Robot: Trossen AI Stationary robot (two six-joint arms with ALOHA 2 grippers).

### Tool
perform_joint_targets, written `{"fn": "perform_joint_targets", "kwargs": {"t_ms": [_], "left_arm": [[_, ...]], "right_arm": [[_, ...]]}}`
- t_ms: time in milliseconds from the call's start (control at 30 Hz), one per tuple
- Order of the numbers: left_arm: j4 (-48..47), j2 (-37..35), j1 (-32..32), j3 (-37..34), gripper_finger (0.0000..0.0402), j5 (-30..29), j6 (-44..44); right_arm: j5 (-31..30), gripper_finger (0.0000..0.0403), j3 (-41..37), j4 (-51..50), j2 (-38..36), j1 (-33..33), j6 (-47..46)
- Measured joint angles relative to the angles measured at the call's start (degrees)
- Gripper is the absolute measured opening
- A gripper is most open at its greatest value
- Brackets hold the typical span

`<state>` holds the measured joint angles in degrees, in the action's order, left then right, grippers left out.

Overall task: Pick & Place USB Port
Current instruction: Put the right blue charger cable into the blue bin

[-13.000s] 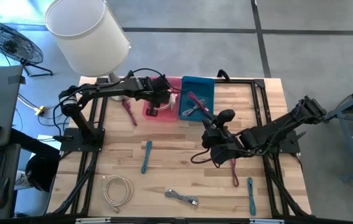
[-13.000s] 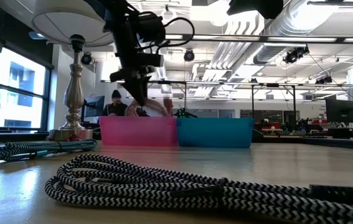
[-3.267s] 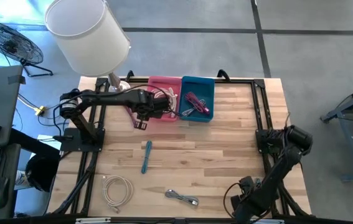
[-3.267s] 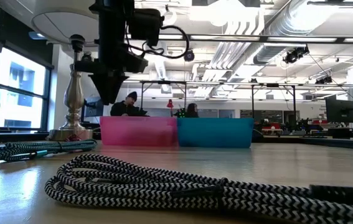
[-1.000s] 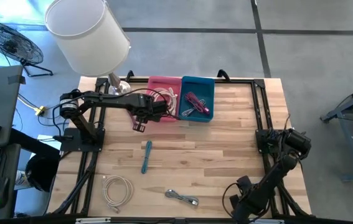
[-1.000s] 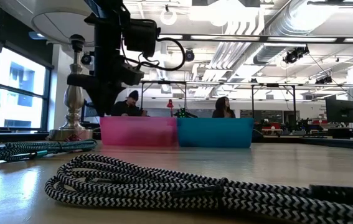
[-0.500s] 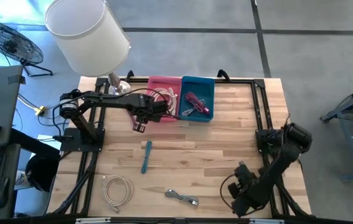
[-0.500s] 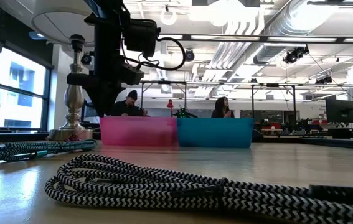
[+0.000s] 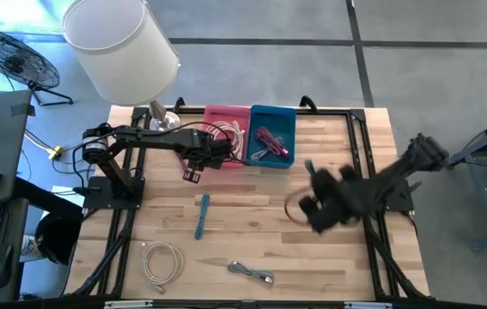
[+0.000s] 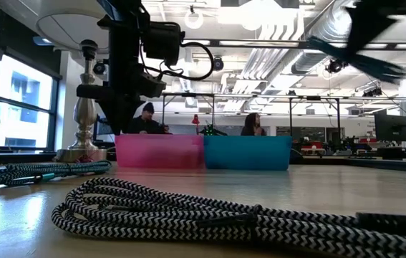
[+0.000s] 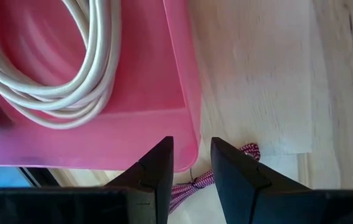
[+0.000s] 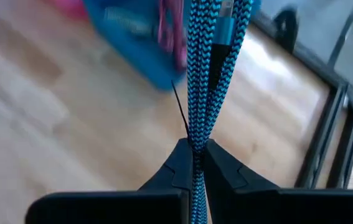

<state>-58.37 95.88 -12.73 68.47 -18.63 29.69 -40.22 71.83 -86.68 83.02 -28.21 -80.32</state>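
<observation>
My right gripper (image 9: 312,210) is in the air over the table's right half, blurred, and shut on a blue braided USB cable (image 12: 210,56). That cable also streaks across the top of the low view (image 10: 364,56). The blue bin (image 9: 273,109) holds a magenta cable (image 9: 269,140). The pink bin (image 9: 226,109) holds a white cable (image 11: 70,81). My left gripper (image 9: 193,175) hovers at a corner of the pink bin, its fingers a narrow gap apart with nothing between the tips (image 11: 192,149). Under them another magenta cable (image 11: 246,153) lies on the wood. My right gripper pinches several strands of the blue cable's bundle (image 12: 195,127) between its two fingertips. The strands run on past the fingertips, along the fingers. The cable is lifted clear of the table.
A lamp (image 9: 123,43) stands at the far left corner. On the near half lie another blue cable (image 9: 202,215), a white coil (image 9: 161,262) and a grey braided cable (image 9: 252,273), which is large in the low view (image 10: 203,215). People sit in the room behind (image 10: 253,123).
My right gripper has swung up from the table's near right corner toward the middle and the blue bin, fast enough to blur. It carries the blue cable, which now shows high in the low view.
</observation>
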Motion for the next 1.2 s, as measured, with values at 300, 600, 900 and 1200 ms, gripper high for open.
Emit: {"fn": "perform_joint_targets", "kwargs": {"t_ms": [300,600,900,1200], "left_arm": [[1.1,0.0,0.0,0.0,0.0104,0.0,-0.2],[3.5,0.0,0.0,0.0,0.0104,-1.4,-2.1],[3.3,0.0,0.1,0.0,0.0104,-4.5,-1.6],[3.5,0.0,0.0,0.0,0.0104,-2.2,-1.5]], "right_arm": [[-0.5,0.0009,0.0,26.9,-8.2,22.7,39.9],[18.5,0.0009,-5.0,51.3,-5.8,40.2,59.2],[28.7,0.0012,-17.5,67.9,-3.1,48.8,62.8],[31.3,0.0085,-26.8,84.2,-3.1,52.5,68.0]]}}
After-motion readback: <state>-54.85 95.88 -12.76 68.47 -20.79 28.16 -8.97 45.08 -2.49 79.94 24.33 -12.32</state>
